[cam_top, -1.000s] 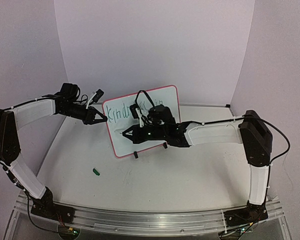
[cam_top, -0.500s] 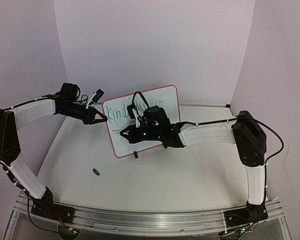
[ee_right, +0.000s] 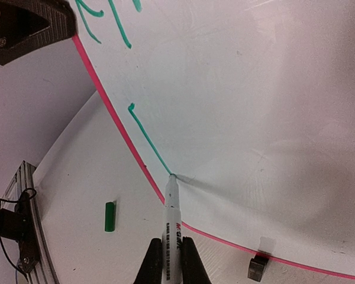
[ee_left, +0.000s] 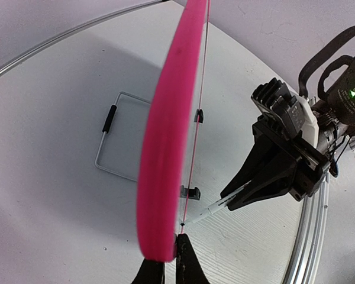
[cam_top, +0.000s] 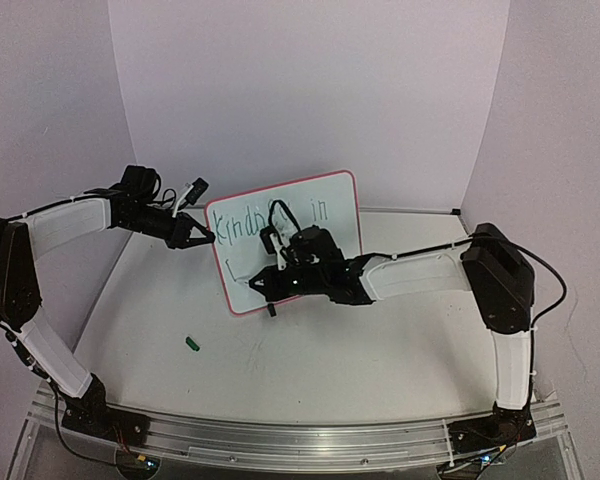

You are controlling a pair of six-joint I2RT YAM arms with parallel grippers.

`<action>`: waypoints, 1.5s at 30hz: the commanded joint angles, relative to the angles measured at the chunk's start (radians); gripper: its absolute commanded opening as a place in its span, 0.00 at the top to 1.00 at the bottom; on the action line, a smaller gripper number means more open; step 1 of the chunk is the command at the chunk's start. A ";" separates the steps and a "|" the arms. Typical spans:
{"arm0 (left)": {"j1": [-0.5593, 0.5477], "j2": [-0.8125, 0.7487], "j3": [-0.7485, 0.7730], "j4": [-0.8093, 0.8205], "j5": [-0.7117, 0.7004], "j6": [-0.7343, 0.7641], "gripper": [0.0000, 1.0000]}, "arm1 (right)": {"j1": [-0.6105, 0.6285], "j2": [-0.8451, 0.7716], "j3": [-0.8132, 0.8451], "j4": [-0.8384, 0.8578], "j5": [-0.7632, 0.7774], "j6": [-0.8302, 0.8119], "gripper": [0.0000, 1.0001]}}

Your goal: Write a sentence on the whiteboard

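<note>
The whiteboard [cam_top: 315,240] stands upright on the table, red-framed, and shows edge-on in the left wrist view [ee_left: 165,148]. My left gripper [cam_top: 206,238] is shut on its left edge, fingers [ee_left: 186,266] pinching the frame. The sentence [cam_top: 242,225] is green lettering along the board's top, partly hidden by my right arm. My right gripper [ee_right: 171,263] is shut on a white marker [ee_right: 173,222] whose tip touches the board [ee_right: 254,89] at the lower end of a slanted green stroke [ee_right: 147,141] near the bottom left. From above, the right gripper [cam_top: 263,281] is in front of the board's lower left.
A small green marker cap [cam_top: 191,343] lies on the table in front of the board, left of the marker [ee_right: 109,216]. A black foot [ee_right: 257,267] and a wire stand [ee_left: 115,145] hold up the board. Purple walls close in the back and sides.
My right gripper has moved left and then down across the board's lower left, leaving a new green stroke there. The left gripper and the board have not moved.
</note>
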 commanded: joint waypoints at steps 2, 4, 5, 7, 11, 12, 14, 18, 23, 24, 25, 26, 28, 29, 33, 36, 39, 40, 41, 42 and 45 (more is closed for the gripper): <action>-0.015 0.004 0.016 -0.032 -0.057 0.026 1.00 | -0.013 -0.109 -0.024 0.053 -0.023 -0.020 1.00; -0.014 0.003 0.016 -0.033 -0.057 0.025 1.00 | -0.013 -0.131 -0.031 0.054 -0.013 -0.020 1.00; -0.014 0.003 0.016 -0.032 -0.056 0.025 1.00 | -0.013 -0.136 -0.033 0.054 -0.007 -0.021 1.00; -0.015 0.002 0.017 -0.032 -0.056 0.026 1.00 | -0.013 -0.141 -0.031 0.054 0.009 -0.025 1.00; -0.015 0.001 0.016 -0.032 -0.056 0.024 1.00 | -0.014 -0.123 -0.011 0.052 0.023 -0.029 1.00; -0.014 0.001 0.016 -0.032 -0.056 0.025 1.00 | -0.014 -0.112 0.000 0.051 0.020 -0.030 1.00; -0.014 0.001 0.014 -0.032 -0.057 0.025 1.00 | -0.016 -0.092 0.023 0.047 0.017 -0.025 1.00; -0.014 0.001 0.015 -0.034 -0.059 0.026 1.00 | -0.020 -0.066 0.048 0.035 0.023 -0.022 1.00; -0.014 0.002 0.017 -0.034 -0.058 0.027 1.00 | -0.030 -0.043 0.066 0.020 0.017 -0.013 1.00; -0.014 0.001 0.017 -0.034 -0.058 0.027 1.00 | -0.031 -0.041 0.067 0.016 0.017 -0.011 1.00; -0.014 0.001 0.017 -0.034 -0.058 0.027 1.00 | -0.032 -0.037 0.068 0.013 0.018 -0.011 1.00; -0.014 0.001 0.017 -0.034 -0.059 0.027 1.00 | -0.032 -0.036 0.068 0.012 0.019 -0.011 1.00; -0.014 0.001 0.017 -0.035 -0.060 0.027 1.00 | -0.032 -0.032 0.064 0.007 0.015 -0.011 1.00; -0.014 0.003 0.017 -0.034 -0.059 0.027 1.00 | -0.032 -0.030 0.058 0.005 0.011 -0.008 1.00; -0.014 0.003 0.017 -0.035 -0.059 0.027 1.00 | -0.033 -0.027 0.030 0.003 -0.003 0.004 1.00; -0.014 0.003 0.017 -0.035 -0.059 0.028 1.00 | -0.033 -0.022 0.002 0.005 -0.017 0.015 1.00; -0.014 0.003 0.018 -0.035 -0.059 0.027 1.00 | -0.032 -0.012 -0.019 0.009 -0.039 0.027 1.00; -0.014 0.003 0.017 -0.035 -0.058 0.027 1.00 | -0.032 -0.004 -0.021 0.011 -0.047 0.034 1.00; -0.014 0.003 0.017 -0.035 -0.059 0.027 1.00 | -0.032 0.000 -0.023 0.014 -0.056 0.038 1.00; -0.015 0.003 0.017 -0.035 -0.059 0.027 1.00 | -0.031 0.008 -0.023 0.016 -0.068 0.042 1.00; -0.014 0.003 0.017 -0.036 -0.059 0.027 1.00 | -0.026 0.031 -0.018 0.018 -0.085 0.051 1.00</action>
